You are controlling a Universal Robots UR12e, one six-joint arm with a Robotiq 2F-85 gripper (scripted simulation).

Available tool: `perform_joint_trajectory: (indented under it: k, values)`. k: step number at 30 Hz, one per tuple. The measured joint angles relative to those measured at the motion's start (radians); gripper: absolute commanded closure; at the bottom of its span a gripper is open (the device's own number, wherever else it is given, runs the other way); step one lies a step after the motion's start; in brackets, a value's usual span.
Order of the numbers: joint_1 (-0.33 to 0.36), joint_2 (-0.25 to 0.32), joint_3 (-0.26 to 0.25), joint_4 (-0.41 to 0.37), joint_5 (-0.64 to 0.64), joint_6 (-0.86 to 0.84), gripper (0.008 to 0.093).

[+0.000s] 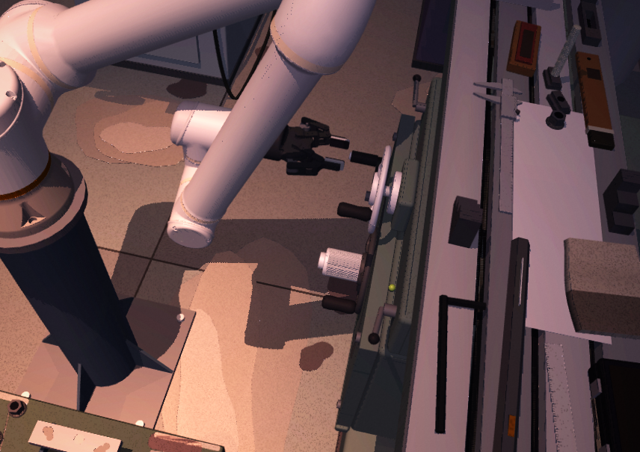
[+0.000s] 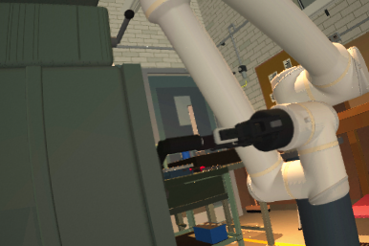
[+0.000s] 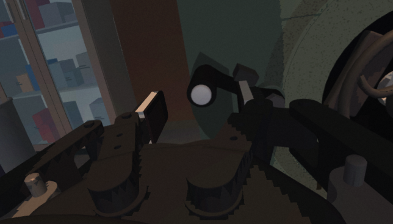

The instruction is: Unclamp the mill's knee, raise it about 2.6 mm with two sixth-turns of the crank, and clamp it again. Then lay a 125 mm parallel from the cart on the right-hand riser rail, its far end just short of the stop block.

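On the green front face of the mill's knee, a pale handwheel [image 1: 383, 189] carries black crank handles: one [image 1: 365, 157] at its upper side and one [image 1: 354, 211] lower down. My gripper [image 1: 342, 153] is open and empty, just left of the upper handle. From the wrist camera that handle [image 3: 201, 93] shows end-on as a black cylinder with a pale tip, beyond the fingertips. A small lever with a black ball [image 1: 380, 323] sits lower on the knee face, and another lever [image 1: 417, 92] stands at its far end.
A knurled silver cylinder [image 1: 340, 264] and another black handle [image 1: 339, 303] jut from the knee face below the handwheel. On the mill table to the right lie a white sheet [image 1: 555, 204], calipers [image 1: 504, 101], an orange block [image 1: 524, 47] and several dark clamps.
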Motion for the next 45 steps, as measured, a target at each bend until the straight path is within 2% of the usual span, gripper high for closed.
perform_joint_trajectory:
  k: [9,45]
  values:
    - [0.006,0.015,0.019,-0.034,-0.006,0.000,0.0434]
    - [0.006,0.016,0.020,-0.036,-0.006,0.000,0.0434]
